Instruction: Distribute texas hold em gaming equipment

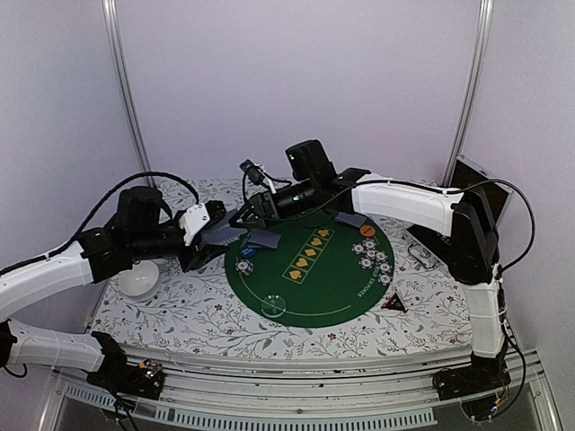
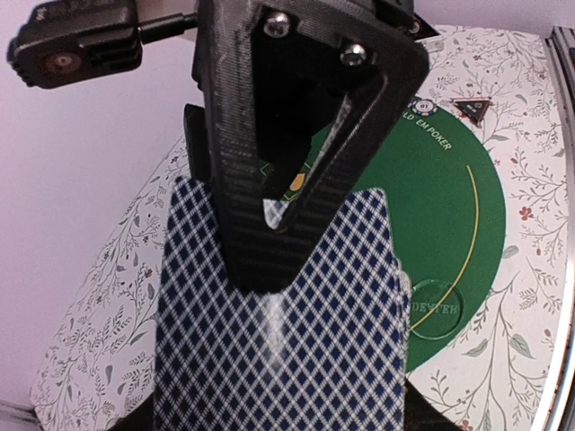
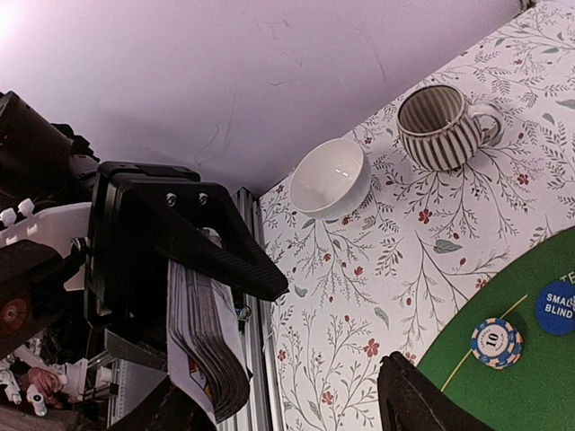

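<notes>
Over the floral table (image 1: 180,314), left gripper (image 1: 214,239) clamps the deck (image 2: 269,359) edge-out — offered, I judge, for dealing; right gripper (image 1: 250,215) gapes beside it, nothing pinched.

Soft, even light bathes the scene, leaving only faint shadows on the round green felt mat (image 1: 332,289). A pale glare streak crosses the blue-and-white lattice-backed playing cards (image 2: 278,346). The right wrist view brightens toward 11 o'clock, its edges bowed.
</notes>
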### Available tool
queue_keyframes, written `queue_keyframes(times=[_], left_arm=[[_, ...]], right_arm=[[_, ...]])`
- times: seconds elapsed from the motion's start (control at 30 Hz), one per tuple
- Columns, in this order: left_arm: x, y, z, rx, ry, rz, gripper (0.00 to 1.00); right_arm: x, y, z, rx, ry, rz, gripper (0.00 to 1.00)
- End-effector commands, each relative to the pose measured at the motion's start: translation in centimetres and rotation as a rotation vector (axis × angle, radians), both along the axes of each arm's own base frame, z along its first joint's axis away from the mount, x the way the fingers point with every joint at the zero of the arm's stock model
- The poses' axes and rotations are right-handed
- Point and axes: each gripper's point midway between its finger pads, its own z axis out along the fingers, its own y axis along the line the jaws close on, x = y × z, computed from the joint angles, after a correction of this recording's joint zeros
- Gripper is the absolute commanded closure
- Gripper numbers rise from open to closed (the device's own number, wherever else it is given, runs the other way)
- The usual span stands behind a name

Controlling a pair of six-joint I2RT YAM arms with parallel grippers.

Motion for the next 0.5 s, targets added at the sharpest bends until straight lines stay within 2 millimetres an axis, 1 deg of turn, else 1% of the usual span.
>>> queue_keyframes(times=[0.0,0.07,0.17,0.23,0.27,0.4,0.43,0.47], left_arm=[[0.0,-0.3,1.1,-0.03,-0.035,-0.013,0.44],[0.0,-0.3,1.0,-0.029,-0.033,-0.013,0.44],[0.0,-0.3,1.0,-0.028,-0.034,-0.011,0.44],[0.0,-0.3,0.9,-0.025,-0.031,-0.009,0.44],[0.0,-0.3,0.9,-0.026,-0.032,-0.01,0.44],[0.0,-0.3,0.9,-0.027,-0.031,-0.012,0.44],[0.1,-0.3,0.9,-0.027,-0.032,-0.01,0.44],[0.0,-0.3,0.9,-0.026,-0.031,-0.011,0.44]], right_arm=[[0.5,-1.4,1.4,-0.029,-0.037,-0.036,0.37],[0.2,-1.4,1.9,-0.026,-0.046,-0.023,0.42],[-0.2,-1.6,2.5,-0.028,-0.059,-0.016,0.54],[-0.4,-1.9,3.0,-0.028,-0.068,-0.016,0.58],[-0.5,-2.0,3.3,-0.025,-0.072,-0.015,0.61],[-1.0,-2.2,4.3,-0.011,-0.081,0.0,0.79],[-1.0,-2.3,4.5,-0.008,-0.082,0.001,0.88],[-1.0,-2.4,4.7,-0.008,-0.083,-0.001,0.91]])
